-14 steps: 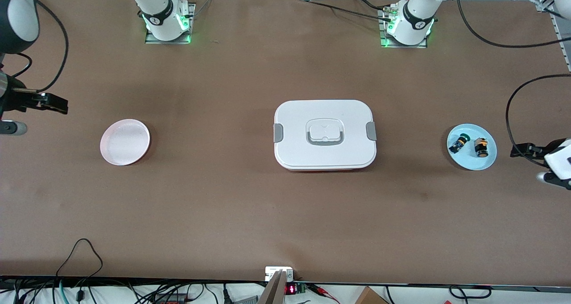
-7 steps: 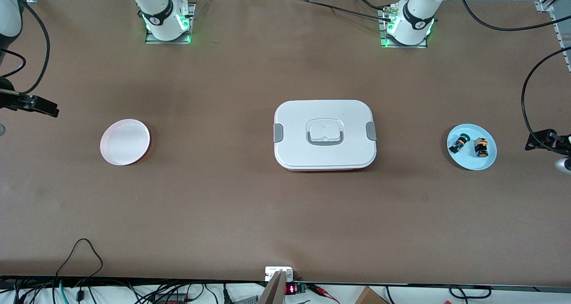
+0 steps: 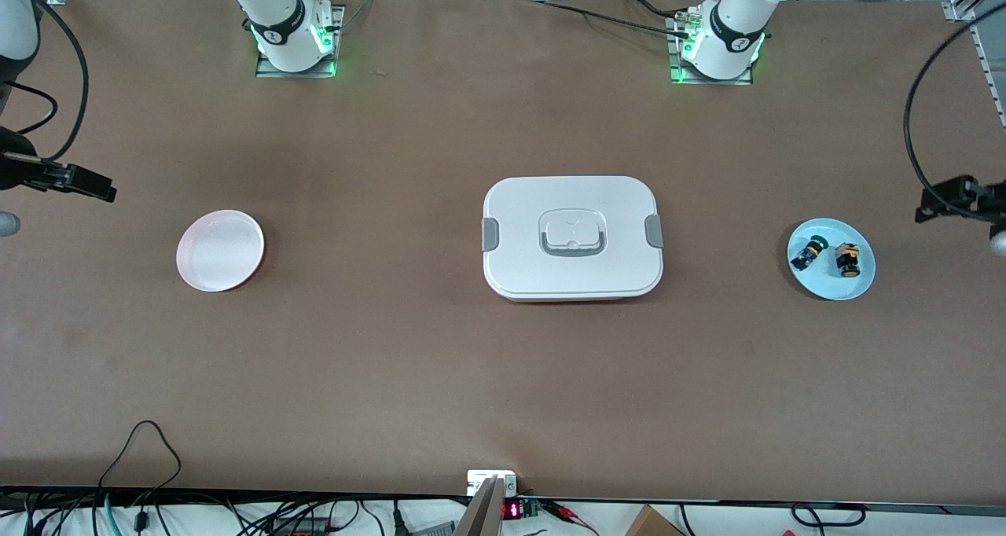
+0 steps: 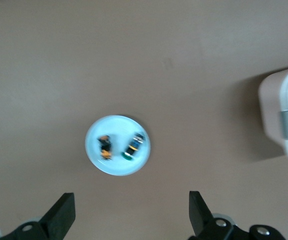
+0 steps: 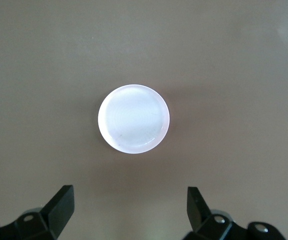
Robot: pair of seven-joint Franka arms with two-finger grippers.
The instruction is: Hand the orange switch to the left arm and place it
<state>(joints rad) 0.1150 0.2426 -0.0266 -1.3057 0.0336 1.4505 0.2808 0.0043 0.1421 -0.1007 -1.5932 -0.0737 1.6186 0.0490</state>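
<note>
So the orange switch (image 3: 847,260) is lying on the pale blue plate (image 3: 857,286) at the left arm's end of the desk, right beside the blue-and-green switch (image 3: 807,253), the two of them close but not touching. In the front view its long axis looks like it points roughly toward and away from the camera, though it's tiny, so I wouldn't swear to that.

The left end effector (image 4: 132,215) is the obvious one for the pick. It hangs up in the air over the desk at that end, with the plate in plain sight of its wrist camera, fingers (image 4: 63,212) spread wide apart and nothing between them. The switch sits down and a bit off from it, toward the middle of the desk.

The right end effector (image 5: 129,209) is over the desk at the right arm's end, also wide open and empty, looking down on the pink plate (image 3: 220,251). It seems to be waiting.

The box (image 3: 572,237) sits in the middle of the desk, squarely between the two plates, so I'd guess any handover has to go up and over it.
</note>
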